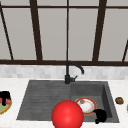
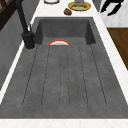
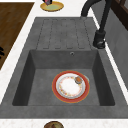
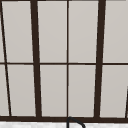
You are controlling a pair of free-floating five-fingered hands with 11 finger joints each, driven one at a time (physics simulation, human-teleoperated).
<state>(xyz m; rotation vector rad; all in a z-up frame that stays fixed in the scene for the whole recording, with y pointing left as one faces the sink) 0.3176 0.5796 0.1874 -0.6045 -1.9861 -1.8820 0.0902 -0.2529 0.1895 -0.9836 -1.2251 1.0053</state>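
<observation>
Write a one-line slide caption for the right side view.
A plate with an orange rim lies in the sink basin, a small brown item on its edge, beside the black tap.

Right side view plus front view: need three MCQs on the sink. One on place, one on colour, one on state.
1. Where is the red-rimmed plate?
A. On the drainboard
B. In the basin
C. On the counter

2. What colour is the faucet?
A. Black
B. Chrome
C. White

3. How does the plate lie?
A. Flat, face up
B. On edge against a wall
C. Upside down

Answers:
1. B: it sits on the floor of the basin, beside the ribbed drainboard.
2. A: its stem and curved spout are black.
3. A: its white centre faces up, with a small brown bit resting on it.
</observation>
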